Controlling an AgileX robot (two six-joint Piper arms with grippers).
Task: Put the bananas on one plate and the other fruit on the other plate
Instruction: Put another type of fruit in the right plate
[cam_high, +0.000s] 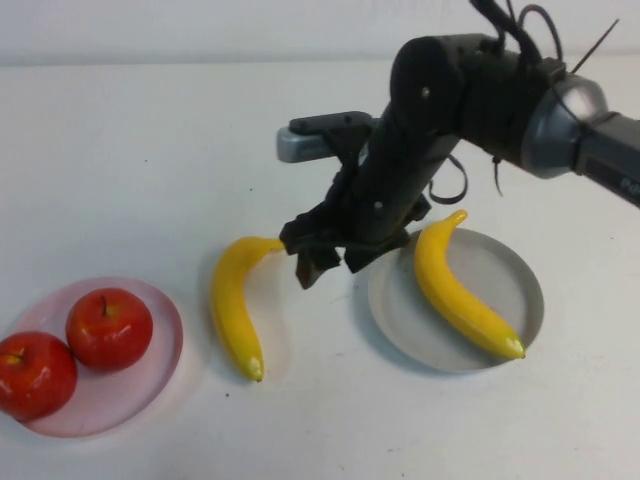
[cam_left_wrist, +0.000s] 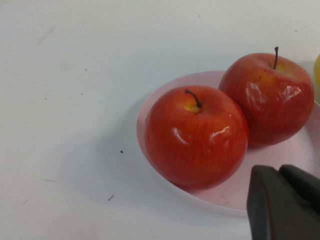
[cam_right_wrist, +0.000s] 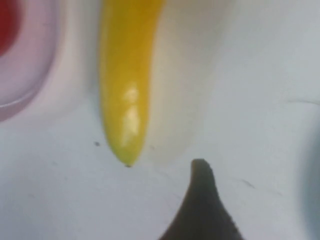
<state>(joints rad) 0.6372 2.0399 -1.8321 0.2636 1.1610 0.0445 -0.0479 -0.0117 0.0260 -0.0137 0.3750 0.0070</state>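
1. The pale pink plate (cam_high: 165, 345) sits at the table's left, holding two red apples (cam_high: 109, 328) side by side and touching; the left-hand apple (cam_high: 33, 374) overlaps the plate's left rim.
2. The left gripper (cam_left_wrist: 285, 202) is seen only in its wrist view, hanging just beside the pink plate's rim with its fingers pressed together, holding nothing.
3. One banana (cam_high: 235, 303) lies on the bare white table (cam_high: 150, 170) between the two plates, touching neither.
4. The right gripper (cam_high: 330, 255) hovers over that banana's upper tip, between it and the grey plate, with its fingers spread wide and nothing between them.
5. The grey plate (cam_high: 520, 275) lies right of centre, carrying the second banana (cam_high: 457, 290) diagonally across it, tips reaching toward the rim.
6. The right arm (cam_high: 470, 90) reaches in from the upper right and covers part of the grey plate's upper-left rim.
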